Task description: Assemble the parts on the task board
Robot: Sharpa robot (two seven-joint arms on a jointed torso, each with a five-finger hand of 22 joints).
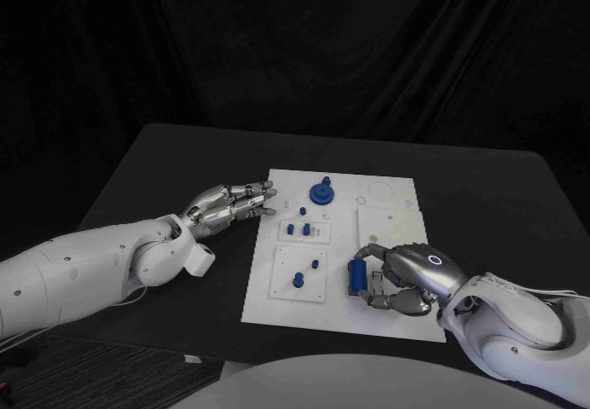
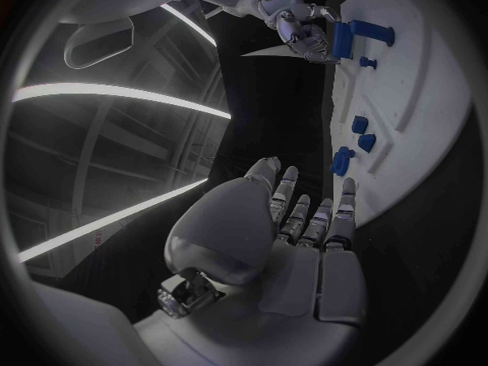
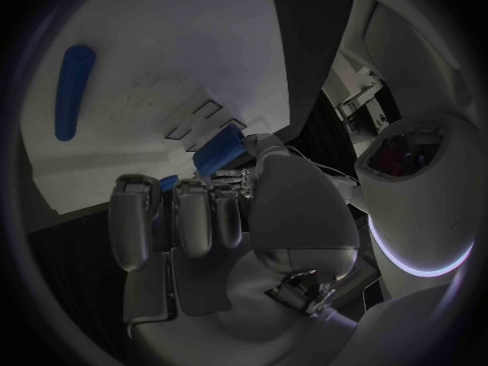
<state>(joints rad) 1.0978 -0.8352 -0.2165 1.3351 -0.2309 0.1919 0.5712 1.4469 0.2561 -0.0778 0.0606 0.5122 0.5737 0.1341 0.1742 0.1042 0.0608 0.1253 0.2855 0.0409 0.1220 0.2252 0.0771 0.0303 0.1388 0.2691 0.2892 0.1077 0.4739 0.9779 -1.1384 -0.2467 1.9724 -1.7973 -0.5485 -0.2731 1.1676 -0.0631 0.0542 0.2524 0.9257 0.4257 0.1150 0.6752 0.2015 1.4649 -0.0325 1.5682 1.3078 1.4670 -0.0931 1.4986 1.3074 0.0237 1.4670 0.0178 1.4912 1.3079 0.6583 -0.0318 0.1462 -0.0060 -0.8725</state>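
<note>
Nearest the robot, the right silver many-fingered hand rests over the near right part of the flat white rectangular task board, its fingers curled around a blue cylindrical part that lies lengthwise on the board; the right wrist view shows the same blue cylinder pinched between the thumb and the curled fingers, so this hand holds it. In that wrist view a second long blue rod-shaped part lies flat on the white board surface, well apart from the held one. Just left of the right hand, on the board's near left, sits a raised white square sub-plate with two small blue pegs standing in it. Beyond it a smaller white block carries a few more small blue pegs. To the right of that block lies a plain white rectangular panel. The left silver many-fingered hand hovers at the board's left edge, level with the smaller block, its fingers stretched out toward the board and spread, holding nothing; the left wrist view shows the same fingers extended and empty beside the board's edge. Farthest on the board stands a round blue gear-like part with a knob on top, near the far edge. All rests on the black table.
</note>
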